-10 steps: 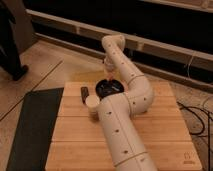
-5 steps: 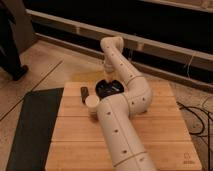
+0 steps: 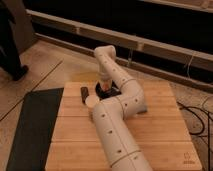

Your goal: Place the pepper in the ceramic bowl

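The ceramic bowl (image 3: 111, 92), dark and glossy, sits at the far middle of the wooden table (image 3: 160, 130), partly hidden by my white arm. My gripper (image 3: 104, 85) points down right over the bowl's left part. A small orange-red bit, the pepper (image 3: 104, 82), shows at the gripper's tip just above the bowl. Whether the gripper still holds the pepper cannot be made out.
A small white cup (image 3: 91, 102) stands just left of my arm, with a dark block (image 3: 84, 93) behind it. A black mat (image 3: 35, 125) lies on the floor to the left. A person's leg (image 3: 12, 55) is at the far left; cables (image 3: 200, 117) run at the right.
The arm and gripper have come down lower at the bowl. The pepper has moved down with them.
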Controlling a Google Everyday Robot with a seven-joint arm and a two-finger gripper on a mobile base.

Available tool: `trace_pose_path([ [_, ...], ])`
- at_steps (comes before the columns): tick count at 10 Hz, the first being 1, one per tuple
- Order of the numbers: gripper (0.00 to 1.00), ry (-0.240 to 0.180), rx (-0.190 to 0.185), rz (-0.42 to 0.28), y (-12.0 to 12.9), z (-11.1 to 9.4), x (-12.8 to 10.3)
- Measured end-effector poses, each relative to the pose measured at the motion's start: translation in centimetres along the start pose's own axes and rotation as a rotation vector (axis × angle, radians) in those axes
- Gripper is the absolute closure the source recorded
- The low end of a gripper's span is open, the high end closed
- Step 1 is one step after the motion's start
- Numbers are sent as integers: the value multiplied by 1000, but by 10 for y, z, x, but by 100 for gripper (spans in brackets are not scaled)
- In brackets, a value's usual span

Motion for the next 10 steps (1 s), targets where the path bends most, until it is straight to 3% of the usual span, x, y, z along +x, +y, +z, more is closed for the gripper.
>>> trace_pose_path([
  [2, 70, 8, -11, 8, 4, 5, 0],
  [3, 67, 7, -11, 9, 3, 5, 1],
  [10, 67, 8, -11, 8, 4, 5, 0],
])
